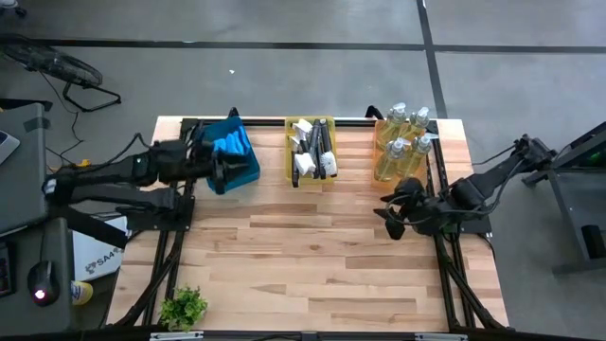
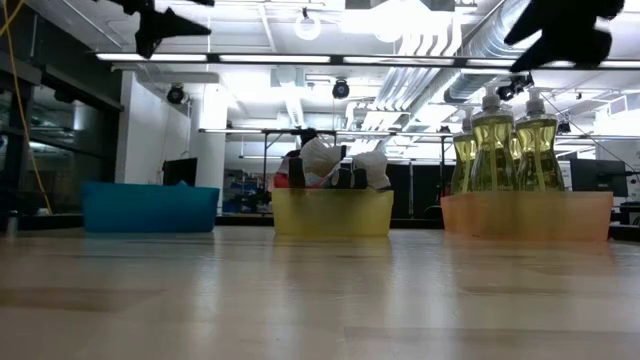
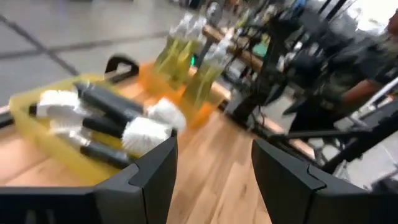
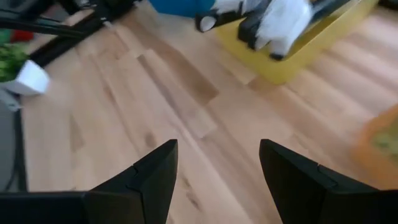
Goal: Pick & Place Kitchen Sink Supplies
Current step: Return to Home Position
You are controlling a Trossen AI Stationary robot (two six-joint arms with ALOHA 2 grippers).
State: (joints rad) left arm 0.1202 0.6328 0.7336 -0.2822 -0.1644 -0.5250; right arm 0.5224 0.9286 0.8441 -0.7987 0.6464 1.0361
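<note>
Over the blue bin's [image 2: 150, 208] near corner, left gripper [image 1: 220, 172] hangs raised on a level arm, fingers half open, empty. Right gripper [image 1: 394, 212] hovers near the orange bin [image 2: 530, 218], also half open and empty. Blue sponges [image 1: 230, 147] sit in the blue bin. Brushes [image 1: 312, 152] lie in the yellow bin [image 2: 330, 215]. Bottles [image 2: 495, 150] stand upright in the orange bin. White box [image 1: 97, 254] lettering is unreadable.

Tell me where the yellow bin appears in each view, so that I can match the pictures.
High view: yellow bin top centre, middle of three bins.
Low view: centre, between the blue bin and the orange bin.
Left wrist view: in view, nearer than the bottles.
Right wrist view: in view, next to the blue bin.
Shared landmark: the white brush heads inside it, visible in all four.
</note>
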